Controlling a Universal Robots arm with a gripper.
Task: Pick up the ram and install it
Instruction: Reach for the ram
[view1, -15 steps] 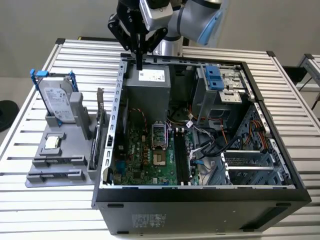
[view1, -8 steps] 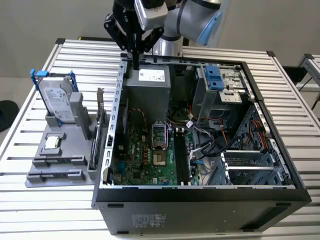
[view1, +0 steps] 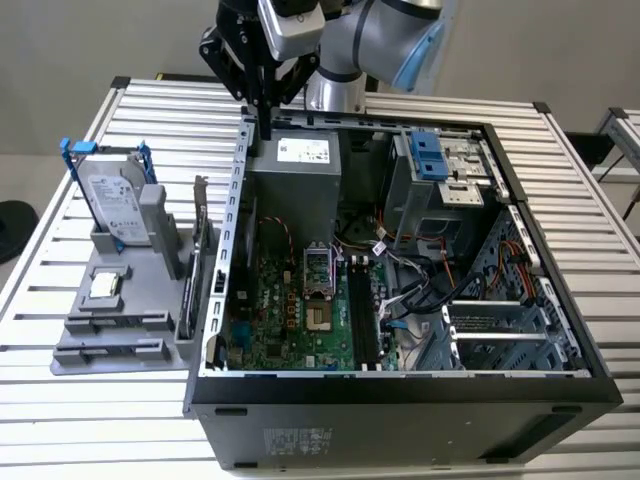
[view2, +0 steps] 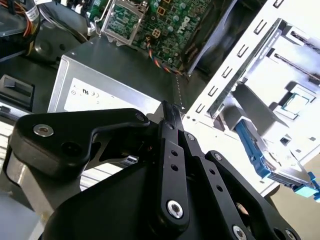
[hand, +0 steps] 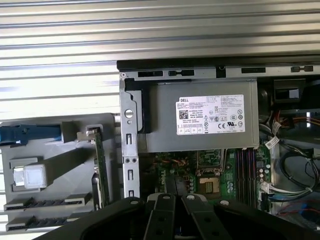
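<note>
1. Slatted metal table (view1: 90, 420) carries the whole job: an open computer case (view1: 400, 415) lying on its side and, on the exterior view's left of it, a grey fixture (view1: 110, 345) holding spare parts.
2. The gripper (view1: 265, 122) hangs over the far corner of the case, above the edge where the side wall meets the power supply (view1: 295, 180). Its fingers (view2: 170, 140) are drawn together to one narrow tip. Nothing shows between them, and the tip appears to touch nothing.
3. Just under and beside that tip lies the grey power supply with its white label. Deeper in the case is the green motherboard (view1: 285, 310), whose long black memory slots (view1: 360, 315) look filled.
4. The narrow dark-green strip standing on edge in the fixture reads as an expansion card. It sits just outside the case's side wall and well apart from the gripper.
5. Farther out on the fixture stands a silver hard drive (view1: 112, 200) in a blue frame.
6. By the look of things the task is all but done. The ram has left the fixture and looks to be in the slots. Both the pick and the install look done.
</note>
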